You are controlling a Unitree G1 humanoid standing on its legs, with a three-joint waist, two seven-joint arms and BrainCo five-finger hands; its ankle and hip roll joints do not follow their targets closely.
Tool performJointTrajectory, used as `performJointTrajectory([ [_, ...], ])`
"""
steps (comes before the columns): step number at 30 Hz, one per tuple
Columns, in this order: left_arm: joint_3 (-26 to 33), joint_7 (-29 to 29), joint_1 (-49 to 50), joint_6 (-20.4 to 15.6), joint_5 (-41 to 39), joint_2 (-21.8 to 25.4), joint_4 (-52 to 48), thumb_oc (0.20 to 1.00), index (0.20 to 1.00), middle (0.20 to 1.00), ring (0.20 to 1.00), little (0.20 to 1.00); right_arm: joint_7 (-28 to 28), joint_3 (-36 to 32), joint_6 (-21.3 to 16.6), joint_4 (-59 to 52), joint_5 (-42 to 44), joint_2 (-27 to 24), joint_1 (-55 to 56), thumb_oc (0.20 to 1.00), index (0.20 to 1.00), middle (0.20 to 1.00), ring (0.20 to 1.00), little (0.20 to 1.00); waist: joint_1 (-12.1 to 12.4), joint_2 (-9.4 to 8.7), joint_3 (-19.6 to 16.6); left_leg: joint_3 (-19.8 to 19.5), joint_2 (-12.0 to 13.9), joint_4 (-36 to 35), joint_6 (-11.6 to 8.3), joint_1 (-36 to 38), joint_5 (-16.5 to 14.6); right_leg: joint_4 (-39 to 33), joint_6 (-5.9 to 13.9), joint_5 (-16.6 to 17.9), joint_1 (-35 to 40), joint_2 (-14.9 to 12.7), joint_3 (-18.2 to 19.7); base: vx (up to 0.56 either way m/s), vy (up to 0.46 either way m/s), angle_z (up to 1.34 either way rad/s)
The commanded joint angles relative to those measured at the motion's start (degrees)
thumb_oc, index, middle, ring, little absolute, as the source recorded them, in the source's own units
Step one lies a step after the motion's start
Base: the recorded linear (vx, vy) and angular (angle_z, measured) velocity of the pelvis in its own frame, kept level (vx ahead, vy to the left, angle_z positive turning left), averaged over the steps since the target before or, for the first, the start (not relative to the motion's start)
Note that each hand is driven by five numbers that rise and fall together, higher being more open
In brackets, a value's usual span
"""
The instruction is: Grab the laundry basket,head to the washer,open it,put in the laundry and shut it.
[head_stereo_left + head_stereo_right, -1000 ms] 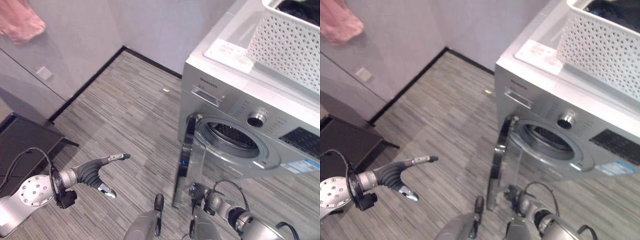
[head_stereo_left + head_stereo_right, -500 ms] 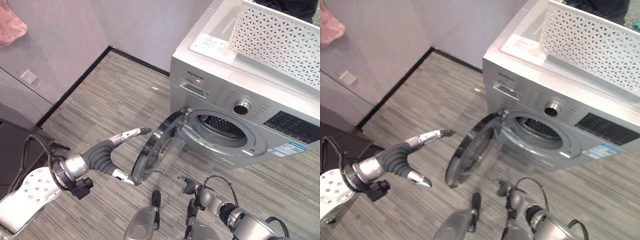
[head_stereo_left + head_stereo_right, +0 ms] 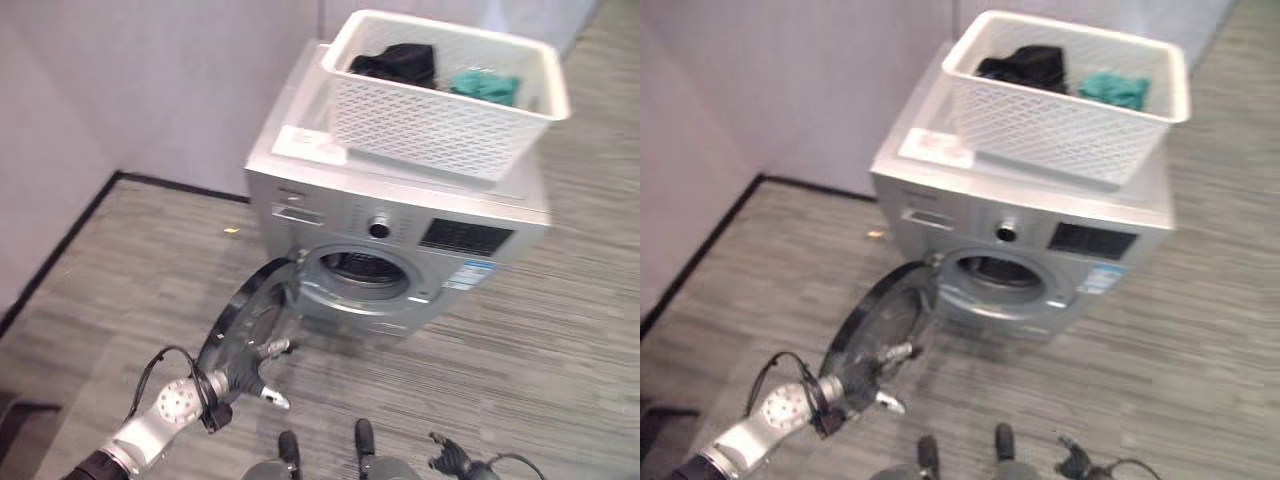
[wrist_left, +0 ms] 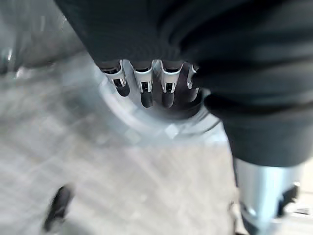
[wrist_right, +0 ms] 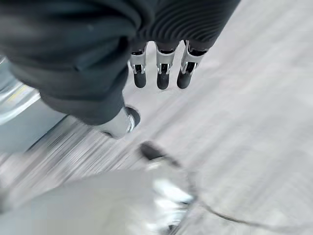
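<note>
The silver washer (image 3: 400, 215) stands against the wall with its round door (image 3: 240, 315) swung wide open to the left, and the drum opening (image 3: 355, 268) is bare. On its top sits the white lattice laundry basket (image 3: 440, 120) holding a black garment (image 3: 395, 62) and a teal one (image 3: 485, 85). My left hand (image 3: 255, 365) is low by the open door, its fingers (image 4: 142, 88) straight and pointing past the door toward the washer. My right hand (image 3: 447, 464) hangs low above the floor, right of the washer's front, with straight fingers (image 5: 160, 73) and nothing in it.
Grey striped floor (image 3: 540, 340) spreads in front of and to the right of the washer. A black skirting (image 3: 60, 265) runs along the left wall. A small yellow scrap (image 3: 232, 230) lies on the floor left of the washer.
The camera has swung, so the whole washer and basket are now in view. The door has opened from edge-on to wide open, and my left hand has followed it down beside the door.
</note>
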Motion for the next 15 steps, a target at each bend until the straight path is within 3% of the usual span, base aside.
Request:
performJointTrajectory([
  [1,-0.9,1.6,-1.3,-2.9,10.6,-0.2,-5.8,1.000,1.000,1.000,1.000,1.000,1.3,0.2,-0.6,-0.2,0.7,-0.1,-2.5,1.000,1.000,1.000,1.000,1.000,1.4,4.60,-0.5,-3.1,-3.7,0.1,2.27,1.4,-1.9,5.3,1.54,-5.4,-0.6,0.6,-0.8,0.05,0.044,-0.42],
  [3,-2.8,3.4,-2.5,-2.6,17.1,-6.5,5.0,1.000,1.000,1.000,1.000,1.000,1.5,-1.6,-0.5,0.8,0.8,-0.6,0.0,1.000,1.000,1.000,1.000,1.000,0.1,4.25,-1.1,-2.3,-3.7,0.4,2.52,2.0,-2.4,5.6,1.80,-5.2,-0.6,0.6,0.3,0.04,0.048,-0.25],
  [5,-3.2,5.6,-3.5,-2.1,20.1,-9.2,10.3,1.000,1.000,1.000,1.000,1.000,1.2,-1.7,-0.3,1.5,0.3,-0.6,0.8,1.000,1.000,1.000,1.000,1.000,-0.2,4.03,-1.4,-2.2,-3.7,0.6,2.56,2.1,-2.6,5.7,1.84,-5.1,-0.4,0.5,0.5,0.02,0.027,-0.18],
  [8,-5.0,12.0,-7.3,-1.2,28.1,-16.5,28.1,1.000,1.000,1.000,1.000,1.000,0.2,-2.8,-0.2,3.4,1.7,0.4,0.8,1.000,1.000,1.000,1.000,1.000,-0.7,3.93,-1.6,-2.4,-3.9,0.7,2.58,2.3,-2.8,6.0,1.86,-5.5,0.1,0.2,0.1,0.01,0.036,-0.13],
  [15,-3.6,19.8,-11.5,1.1,34.2,-21.6,48.2,1.000,1.000,1.000,1.000,1.000,-0.7,-1.7,-0.7,4.9,2.0,1.4,0.1,1.000,1.000,1.000,1.000,1.000,-0.8,3.29,-2.2,-3.0,-4.1,-0.3,2.13,2.8,-2.1,6.2,1.84,-5.6,0.5,0.0,-1.0,0.01,0.004,0.07],
])
